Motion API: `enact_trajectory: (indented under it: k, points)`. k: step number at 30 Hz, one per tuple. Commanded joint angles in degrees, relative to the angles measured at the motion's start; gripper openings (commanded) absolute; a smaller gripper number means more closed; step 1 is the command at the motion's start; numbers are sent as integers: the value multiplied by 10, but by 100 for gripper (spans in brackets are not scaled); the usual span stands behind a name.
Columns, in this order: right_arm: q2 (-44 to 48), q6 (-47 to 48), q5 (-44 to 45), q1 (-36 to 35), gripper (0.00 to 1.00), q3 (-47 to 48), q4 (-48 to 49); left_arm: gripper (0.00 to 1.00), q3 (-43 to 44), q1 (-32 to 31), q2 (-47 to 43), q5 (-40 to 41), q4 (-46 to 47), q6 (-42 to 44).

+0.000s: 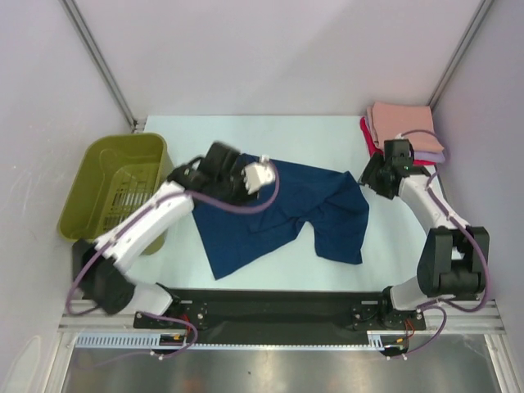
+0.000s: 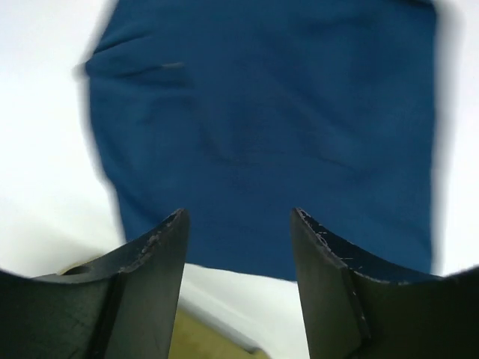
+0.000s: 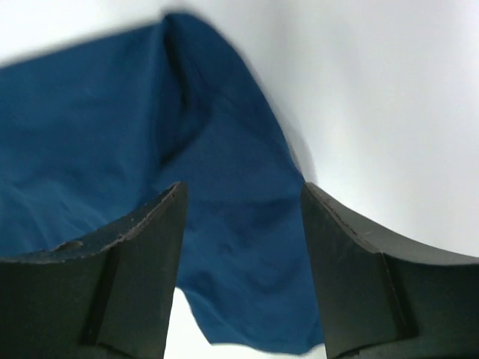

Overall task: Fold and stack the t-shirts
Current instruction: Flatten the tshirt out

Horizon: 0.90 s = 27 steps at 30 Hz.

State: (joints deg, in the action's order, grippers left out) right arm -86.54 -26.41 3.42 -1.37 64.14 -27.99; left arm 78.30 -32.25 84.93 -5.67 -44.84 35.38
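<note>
Navy t-shirt rumpled below left hand and right hand, both spread apart, empty. Step: spreading for fold. Next likely needs firm edge grasps.

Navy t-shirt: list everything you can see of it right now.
The navy t-shirt is plain dark blue soft cloth, with no print showing. It lies on the table, rumpled and creased, with a deep notch in its near edge between a larger left lobe and a smaller right one. The left gripper is over its far left corner and the right gripper is at its right edge. Both are open, with no cloth between the fingers. Only the table clearly touches it.
</note>
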Motion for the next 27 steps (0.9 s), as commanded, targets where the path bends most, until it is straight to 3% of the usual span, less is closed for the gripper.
enact_trajectory:
  k: [1,6,8,17,20,21,23,24,25,26,27]
  points:
    - [55,24,-26,-1,66,-58,-54,62,-117,-33,-77,-24,-27,22]
    - [94,-9,-57,-2,67,-133,-53,66,-276,-90,-140,9,-39,8]
    - [94,-21,-57,-5,67,-167,-36,73,-321,-111,-157,18,-31,-7]
    - [56,-36,-69,-15,67,-219,23,77,-413,-176,-109,5,38,-17]
    - [43,-36,-67,-16,63,-229,38,78,-425,-181,-100,-6,53,-11]
    - [39,-37,-71,-16,56,-236,44,78,-428,-181,-95,6,56,-5]
    - [30,-36,-81,-16,40,-236,55,70,-430,-181,-87,18,67,-5]
    - [28,-36,-83,-16,24,-235,54,61,-429,-180,-81,24,69,-5]
    - [29,-34,-83,-14,16,-228,47,33,-429,-180,-79,35,74,-7]
    - [33,-29,-82,-14,10,-224,43,21,-430,-179,-79,41,74,-8]
    - [47,-26,-77,-11,0,-219,24,0,-430,-176,-85,50,75,-6]
